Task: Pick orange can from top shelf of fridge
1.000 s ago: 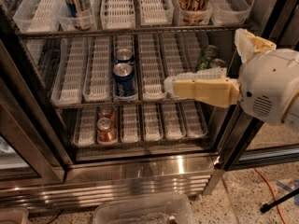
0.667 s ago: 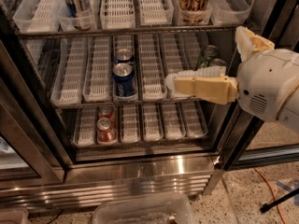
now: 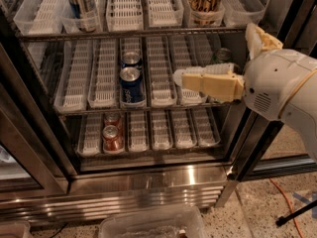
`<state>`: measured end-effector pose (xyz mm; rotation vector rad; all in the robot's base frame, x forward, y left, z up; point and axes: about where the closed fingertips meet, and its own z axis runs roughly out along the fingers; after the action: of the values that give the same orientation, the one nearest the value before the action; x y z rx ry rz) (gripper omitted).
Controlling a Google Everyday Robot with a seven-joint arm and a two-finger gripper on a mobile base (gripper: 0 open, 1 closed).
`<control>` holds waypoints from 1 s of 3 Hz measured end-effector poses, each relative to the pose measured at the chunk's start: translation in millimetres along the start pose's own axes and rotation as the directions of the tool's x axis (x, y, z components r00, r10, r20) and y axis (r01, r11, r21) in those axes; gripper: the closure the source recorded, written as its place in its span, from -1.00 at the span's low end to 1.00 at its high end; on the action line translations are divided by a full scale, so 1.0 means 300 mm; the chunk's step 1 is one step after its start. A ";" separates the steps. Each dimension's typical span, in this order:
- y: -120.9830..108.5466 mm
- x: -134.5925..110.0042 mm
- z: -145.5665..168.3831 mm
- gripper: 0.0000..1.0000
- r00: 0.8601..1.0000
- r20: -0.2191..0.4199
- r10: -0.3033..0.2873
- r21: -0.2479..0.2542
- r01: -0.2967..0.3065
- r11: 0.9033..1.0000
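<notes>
Orange can: The orange can (image 3: 203, 1) stands upright in a clear tray on the right side of the top shelf (image 3: 148, 33) of the fridge (image 3: 148, 182). Only its lower part shows.
Gripper: The gripper (image 3: 179, 77) hangs in front of the middle shelf. It is lower than the orange can and a little to its right. It holds nothing. It is open.
Step now: I think the job is just starting. The gripper needs to get to the orange can.
How to do it well: Go up first, then go in. Line up with the middle of the can, above the tray wall. Be wide open before going in. Squeeze the round sides, not the top.
Watch out: The tray wall and the shelf bar sit in front of the can's bottom. A bump could tip the can over.
Not these: The blue cans (image 3: 132, 86) on the middle shelf are wrong. The red can (image 3: 112, 138) lower down is wrong too.
</notes>
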<state>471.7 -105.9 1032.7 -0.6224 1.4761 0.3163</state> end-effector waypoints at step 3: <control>-0.078 -0.017 0.058 -1.00 0.999 0.050 -0.007 0.095 0.002 0.995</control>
<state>498.5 -114.0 1041.8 -0.5377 1.4332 0.2548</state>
